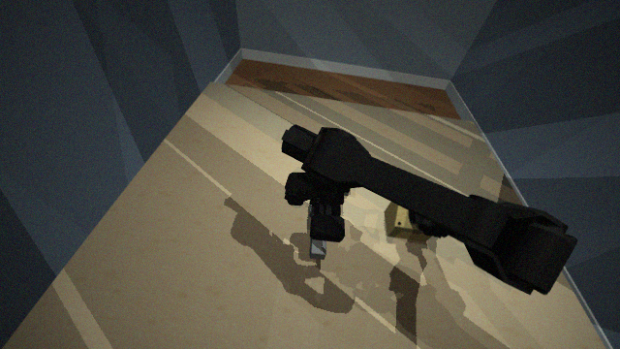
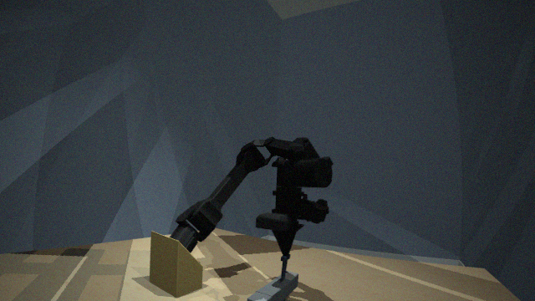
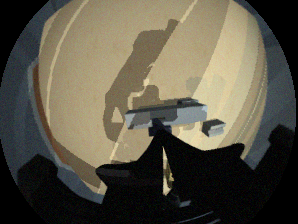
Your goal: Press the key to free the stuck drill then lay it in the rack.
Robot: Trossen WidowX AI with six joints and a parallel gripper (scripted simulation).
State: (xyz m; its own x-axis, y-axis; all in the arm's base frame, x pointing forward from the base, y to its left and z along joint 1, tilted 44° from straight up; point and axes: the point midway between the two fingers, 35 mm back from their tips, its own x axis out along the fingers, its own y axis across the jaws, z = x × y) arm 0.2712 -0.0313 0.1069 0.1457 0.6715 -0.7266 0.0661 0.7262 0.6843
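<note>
A low grey block lies on the tan table top. A thin dark peg stands upright on it; I cannot tell whether it is the key or the drill. A small grey piece lies just beside the block in the wrist view. My gripper is shut with nothing between the fingers. It points straight down, its tips right over the top of the peg, touching it or nearly so. In the top view the gripper body hides the peg.
A tan wedge-shaped box stands near the arm's base, away from the block. The table has a raised pale rim on its far and right sides. A brown strip runs along the far end.
</note>
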